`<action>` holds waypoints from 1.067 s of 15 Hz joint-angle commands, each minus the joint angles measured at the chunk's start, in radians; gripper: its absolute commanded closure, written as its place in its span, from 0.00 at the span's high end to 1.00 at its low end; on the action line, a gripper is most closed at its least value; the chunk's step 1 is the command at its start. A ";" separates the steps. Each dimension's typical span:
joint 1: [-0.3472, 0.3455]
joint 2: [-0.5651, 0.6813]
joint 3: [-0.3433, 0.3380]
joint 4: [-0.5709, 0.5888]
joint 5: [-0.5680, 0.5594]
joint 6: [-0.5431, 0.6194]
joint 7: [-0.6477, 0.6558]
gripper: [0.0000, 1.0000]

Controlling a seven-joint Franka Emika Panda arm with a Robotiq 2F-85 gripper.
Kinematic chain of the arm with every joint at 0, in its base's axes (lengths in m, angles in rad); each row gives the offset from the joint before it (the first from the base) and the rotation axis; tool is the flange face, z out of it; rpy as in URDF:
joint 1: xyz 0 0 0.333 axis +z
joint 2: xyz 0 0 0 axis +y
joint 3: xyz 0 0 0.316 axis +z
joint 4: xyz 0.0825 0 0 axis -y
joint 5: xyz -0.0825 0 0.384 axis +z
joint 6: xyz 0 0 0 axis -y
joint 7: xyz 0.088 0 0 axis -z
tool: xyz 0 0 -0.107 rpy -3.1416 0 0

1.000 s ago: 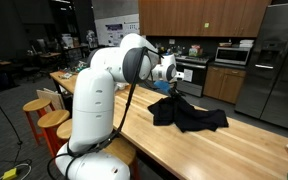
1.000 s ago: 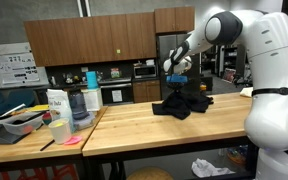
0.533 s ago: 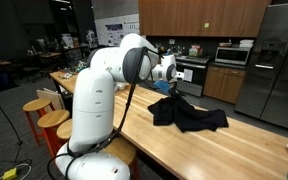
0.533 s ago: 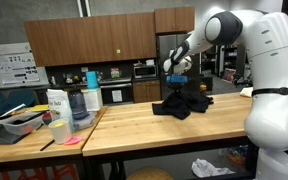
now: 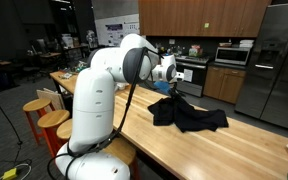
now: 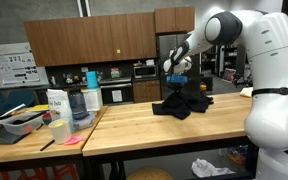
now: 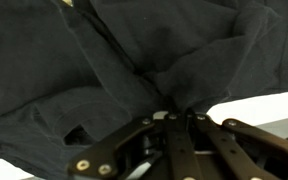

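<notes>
A black garment (image 5: 191,113) lies crumpled on the wooden countertop (image 5: 174,150); it also shows in the other exterior view (image 6: 182,103). My gripper (image 5: 174,89) hangs over its far edge and is shut on a pinch of the black cloth, which rises in a small peak to the fingers. In the wrist view the shut fingers (image 7: 174,118) grip a fold of the black garment (image 7: 104,60), which fills nearly the whole picture. A strip of pale counter shows at the right.
In an exterior view a second wooden table holds a tray (image 6: 19,120), a carton (image 6: 56,104), a cup (image 6: 58,131) and a blue-topped jug (image 6: 84,100). Stools (image 5: 52,120) stand beside the counter. Cabinets, a microwave (image 5: 231,55) and a fridge (image 5: 274,65) line the back wall.
</notes>
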 commanded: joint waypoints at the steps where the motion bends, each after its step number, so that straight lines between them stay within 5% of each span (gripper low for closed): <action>1: 0.001 0.002 -0.006 0.014 0.003 -0.015 0.007 0.02; 16: -0.088 -0.047 -0.036 -0.044 0.188 0.030 0.027 0.02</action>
